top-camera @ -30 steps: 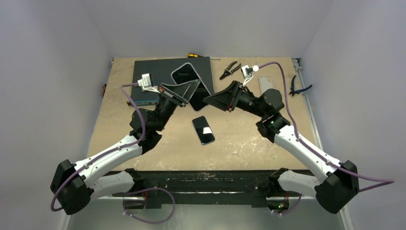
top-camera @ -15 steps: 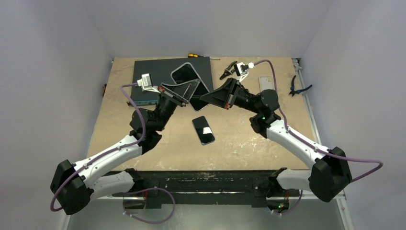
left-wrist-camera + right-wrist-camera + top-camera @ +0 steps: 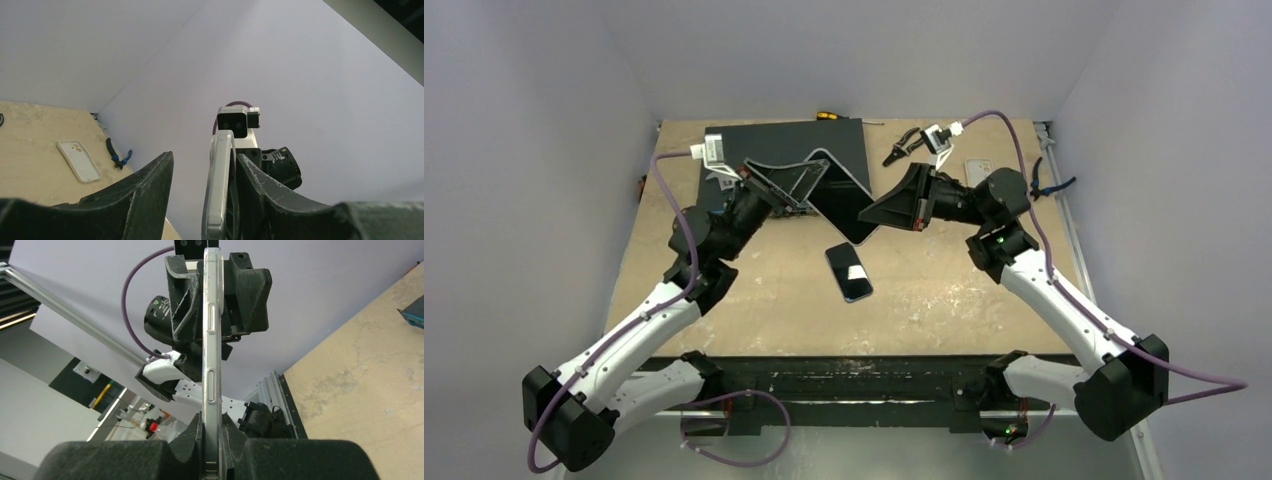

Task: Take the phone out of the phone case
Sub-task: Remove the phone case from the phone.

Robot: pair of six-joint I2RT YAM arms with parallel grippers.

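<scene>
While the loose phone [image 3: 849,271] lies as it did a second ago, face up on the table [image 3: 924,290] nearest the arm bases, the hold above it has changed.

- Right gripper [image 3: 869,212]: open a second ago, now pinched onto the near end of the phone case [image 3: 839,195]. The wrist view shows a pad pressed to each face.
- Left gripper [image 3: 812,188]: was clamped on the case, now its jaws stand apart. The case's far end sits between them, against one finger [image 3: 250,175] with a clear gap to the other. The left arm has swung out to the left.
- Case: held in the air over the near edge of the dark mat [image 3: 764,140], lying flatter than before.
- Hard to tell: both wrist views catch the case edge-on, a pale rim with button cut-outs. From above only a dark face shows. Cannot tell whether a phone sits inside.
- Far side: a white case [image 3: 79,160] is half hidden by the right arm from above. Blue pliers [image 3: 1049,185], black pliers [image 3: 906,145] and a screwdriver [image 3: 829,116] lie at the back.
</scene>
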